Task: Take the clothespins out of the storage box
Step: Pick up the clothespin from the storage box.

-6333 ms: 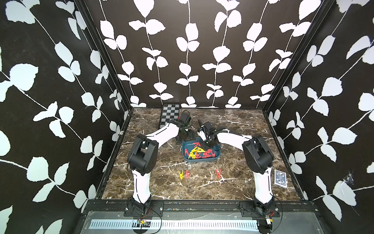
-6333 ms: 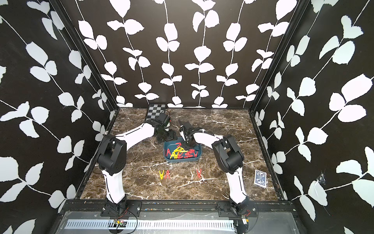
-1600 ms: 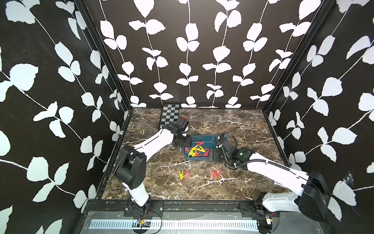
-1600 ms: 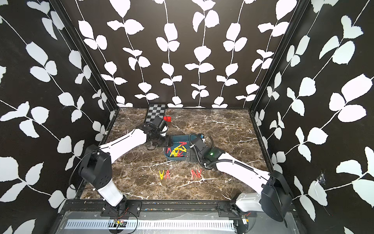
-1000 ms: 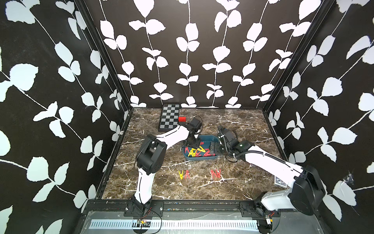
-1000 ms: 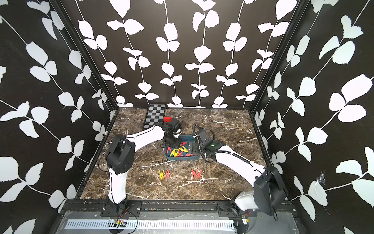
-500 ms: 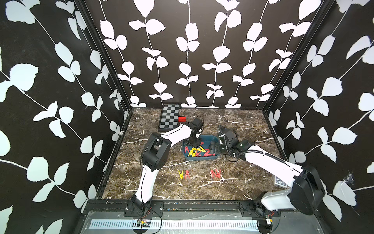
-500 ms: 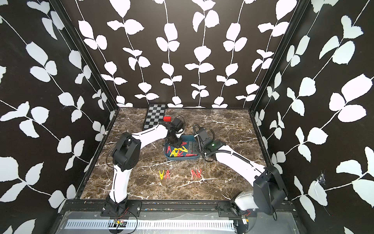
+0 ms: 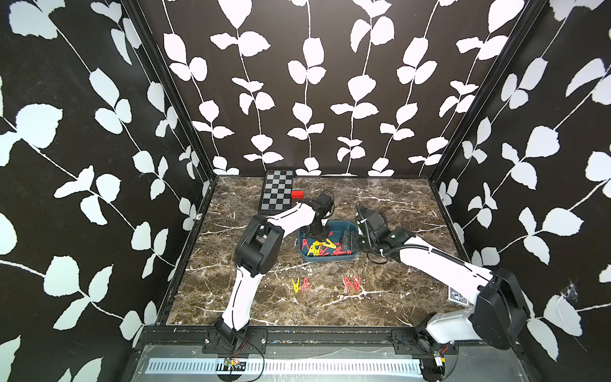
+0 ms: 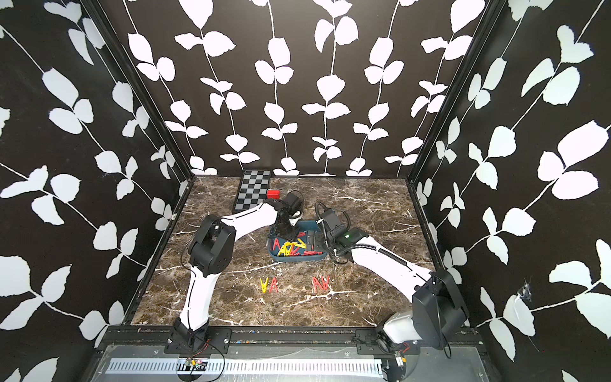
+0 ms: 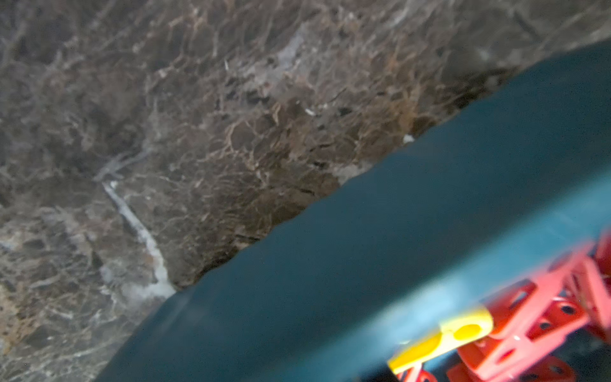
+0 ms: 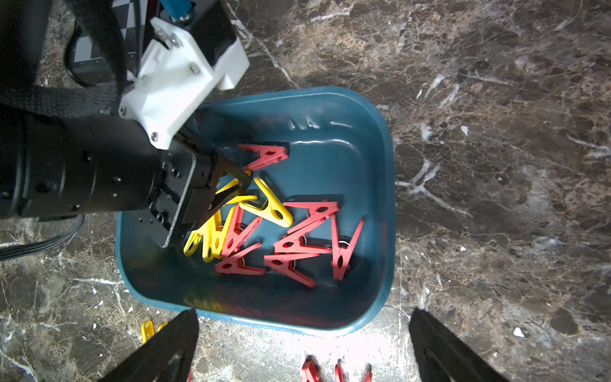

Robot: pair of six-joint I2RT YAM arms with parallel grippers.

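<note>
The teal storage box (image 9: 347,226) (image 10: 315,225) stands mid-table, and inside it lies a heap of red and yellow clothespins (image 9: 322,248) (image 12: 297,241). My left gripper (image 9: 319,236) (image 12: 246,187) reaches down into the box, its fingers drawn together on a yellow clothespin (image 12: 231,198). The left wrist view shows only the marble table, the box wall (image 11: 396,231), a yellow clothespin (image 11: 443,337) and red ones (image 11: 545,314). My right gripper (image 9: 345,245) (image 12: 304,347) hangs open at the box's right edge, holding nothing. More clothespins lie on the table: a yellow and red pair (image 9: 301,284) and a red group (image 9: 352,282).
A black-and-grey checkered board (image 9: 277,194) lies at the back left with a small red block (image 9: 297,194) beside it. A card deck (image 9: 458,294) sits at the right under my right arm. Dark patterned walls enclose the marble table (image 9: 396,205).
My left gripper has come over the box, dipped into the heap and narrowed its jaws around a yellow clothespin. The right arm has moved out to the right, its gripper now at the box's right edge.
</note>
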